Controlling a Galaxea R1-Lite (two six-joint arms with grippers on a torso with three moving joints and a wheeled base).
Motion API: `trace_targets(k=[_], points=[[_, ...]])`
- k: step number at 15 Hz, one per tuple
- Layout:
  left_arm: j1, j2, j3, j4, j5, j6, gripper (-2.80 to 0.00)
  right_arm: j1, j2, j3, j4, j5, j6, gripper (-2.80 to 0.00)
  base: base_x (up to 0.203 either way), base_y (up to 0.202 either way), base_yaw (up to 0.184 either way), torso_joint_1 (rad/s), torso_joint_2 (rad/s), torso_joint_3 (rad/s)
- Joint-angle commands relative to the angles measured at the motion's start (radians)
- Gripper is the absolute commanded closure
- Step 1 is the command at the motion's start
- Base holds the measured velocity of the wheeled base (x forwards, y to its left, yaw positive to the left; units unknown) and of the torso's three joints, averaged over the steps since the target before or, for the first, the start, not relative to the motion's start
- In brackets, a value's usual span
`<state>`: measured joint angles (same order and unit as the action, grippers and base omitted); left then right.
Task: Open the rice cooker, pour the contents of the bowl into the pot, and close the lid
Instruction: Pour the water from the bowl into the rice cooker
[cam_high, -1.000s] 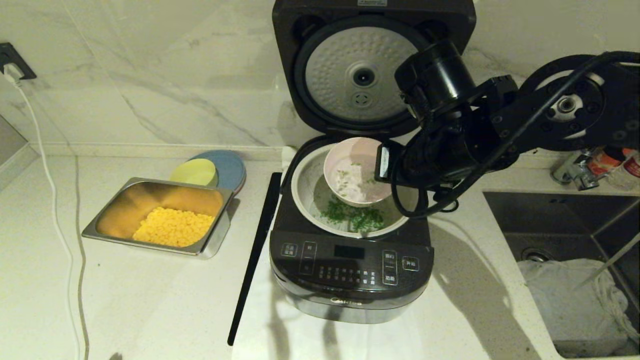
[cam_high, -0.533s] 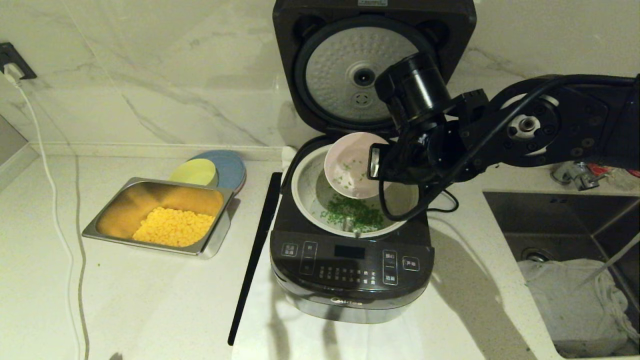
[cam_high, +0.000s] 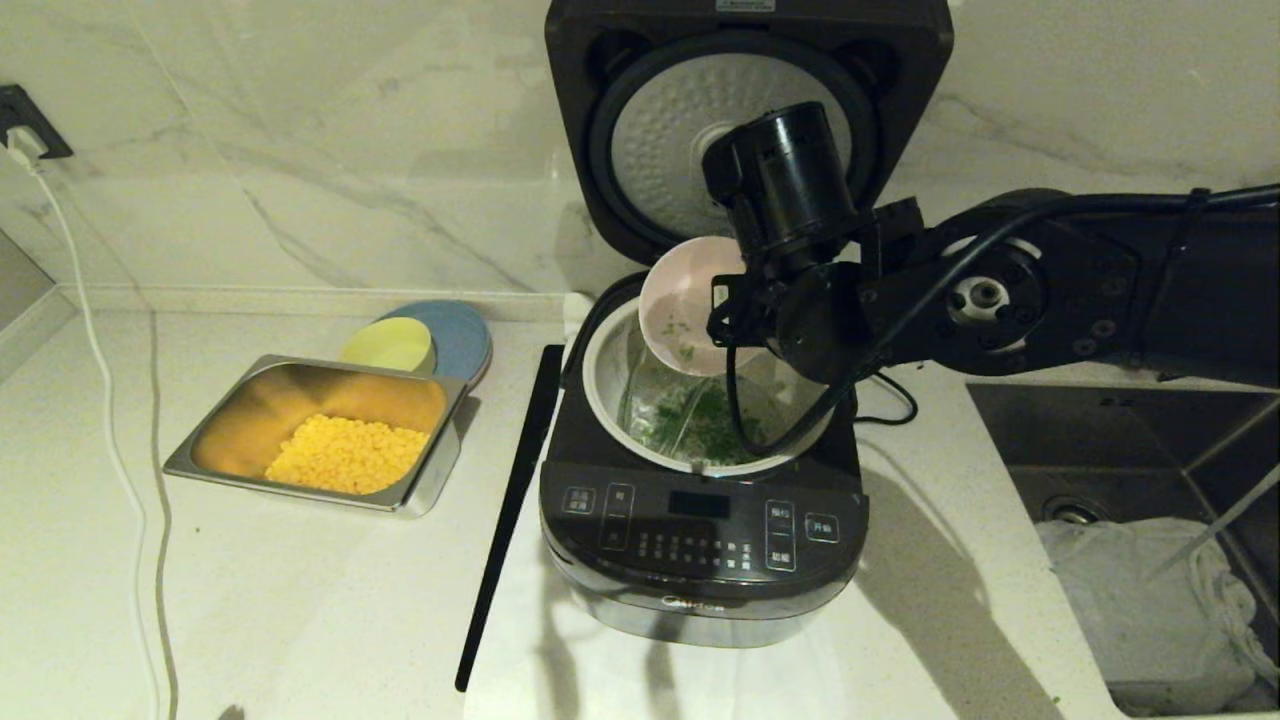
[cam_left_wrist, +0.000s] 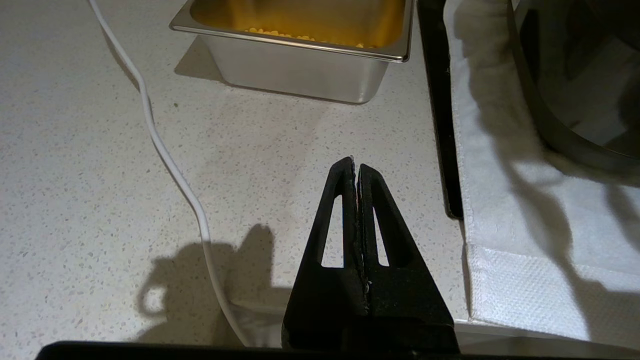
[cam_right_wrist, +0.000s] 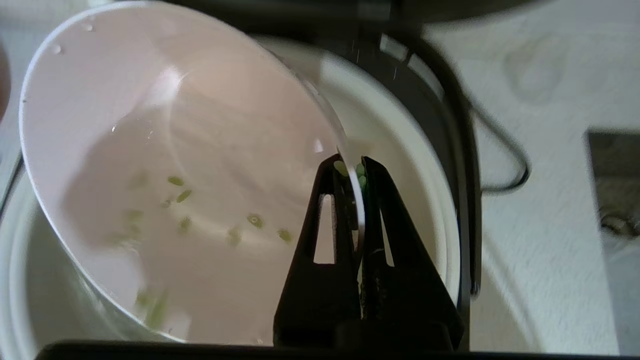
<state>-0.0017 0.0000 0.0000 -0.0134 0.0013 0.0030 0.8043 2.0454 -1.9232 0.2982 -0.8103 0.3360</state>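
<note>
bowl (cam_high: 683, 318): tilted over the pot (cam_high: 604, 385), rim pinched by right gripper (cam_right_wrist: 354, 172) at its 3 o'clock
right arm: reaching across from 3 o'clock
left gripper (cam_left_wrist: 355, 167): closed, empty, above counter (cam_left_wrist: 100, 165)

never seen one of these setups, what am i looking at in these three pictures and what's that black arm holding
This is a two-armed robot at a kitchen counter. The wide picture comes from a camera on its head; the other two come from cameras on its wrists, looking past the black fingers.

The right gripper is shut on the rim of a small pink bowl, tipped over the cream pot inside the open rice cooker, whose lid stands upright. Most of the green bits are already in the pot; a few cling to the bowl.

The left gripper hangs shut over the counter, holding nothing. Nearby sits a steel tray of corn.
</note>
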Motion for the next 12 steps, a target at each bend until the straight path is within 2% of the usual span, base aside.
trace_targets(k=[1, 4, 6, 9, 12], points=[[0.000, 0.000, 0.009, 0.000, 0.000, 0.000, 0.00, 0.000, 0.024, 0.003, -0.046, -0.036, -0.024, 0.00, 0.000, 0.000, 0.000, 0.000, 0.00, 0.000], [0.000, 0.000, 0.009, 0.000, 0.000, 0.000, 0.00, -0.004, 0.035, 0.002, -0.089, -0.084, -0.033, 0.00, 0.000, 0.000, 0.000, 0.000, 0.00, 0.000], [0.000, 0.000, 0.009, 0.000, 0.000, 0.000, 0.00, -0.004, 0.031, 0.004, -0.144, -0.116, -0.068, 0.00, 0.000, 0.000, 0.000, 0.000, 0.00, 0.000], [0.000, 0.000, 0.009, 0.000, 0.000, 0.000, 0.00, 0.000, 0.009, 0.045, -0.299, -0.158, -0.127, 0.00, 0.000, 0.000, 0.000, 0.000, 0.00, 0.000], [0.000, 0.000, 0.009, 0.000, 0.000, 0.000, 0.00, 0.002, -0.026, 0.142, -0.487, -0.164, -0.201, 0.00, 0.000, 0.000, 0.000, 0.000, 0.00, 0.000]])
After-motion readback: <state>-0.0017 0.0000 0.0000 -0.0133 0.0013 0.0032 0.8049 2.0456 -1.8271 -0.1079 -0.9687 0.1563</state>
